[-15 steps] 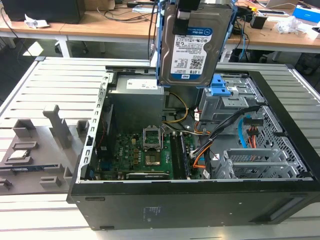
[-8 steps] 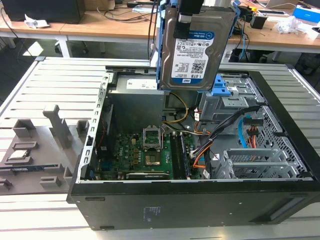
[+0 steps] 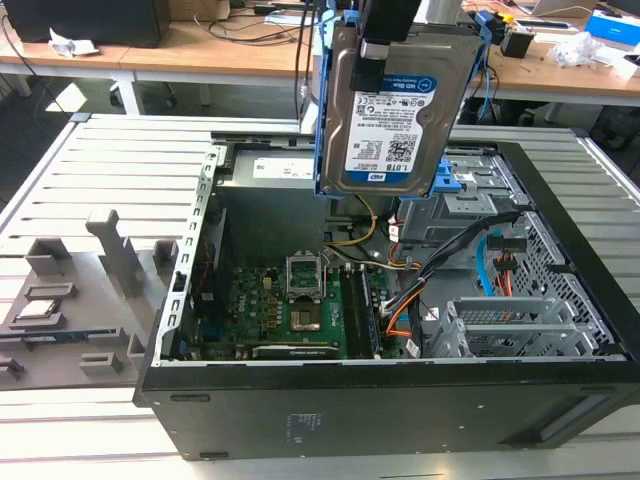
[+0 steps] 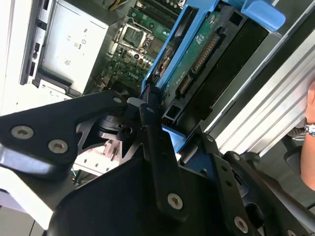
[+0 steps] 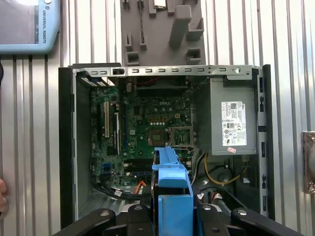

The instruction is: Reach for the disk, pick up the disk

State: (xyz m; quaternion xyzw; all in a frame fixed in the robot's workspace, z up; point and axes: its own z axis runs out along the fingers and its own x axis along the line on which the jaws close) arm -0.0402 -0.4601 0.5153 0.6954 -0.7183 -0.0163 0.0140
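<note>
The disk [image 3: 400, 110] hangs upright in the air above the open computer case, its silver face and blue-and-white label turned to the exterior camera and its blue side frame along both edges. My gripper [image 3: 384, 40] is shut on its upper end. In the second wrist view the black fingers [image 4: 153, 147] clamp the blue frame beside the disk's green circuit board [image 4: 199, 54]. The first wrist view looks down past the disk's blue frame [image 5: 173, 184], held between the black fingers [image 5: 140, 216], to the case below.
The black computer case [image 3: 400, 415] lies open with its motherboard [image 5: 152, 120], grey power-supply box [image 5: 231, 118] and loose cables. A grey fixture tray [image 3: 70, 290] sits at the exterior view's left. A teach pendant [image 5: 24, 24] and a person's hand [image 5: 2, 194] are beside the case.
</note>
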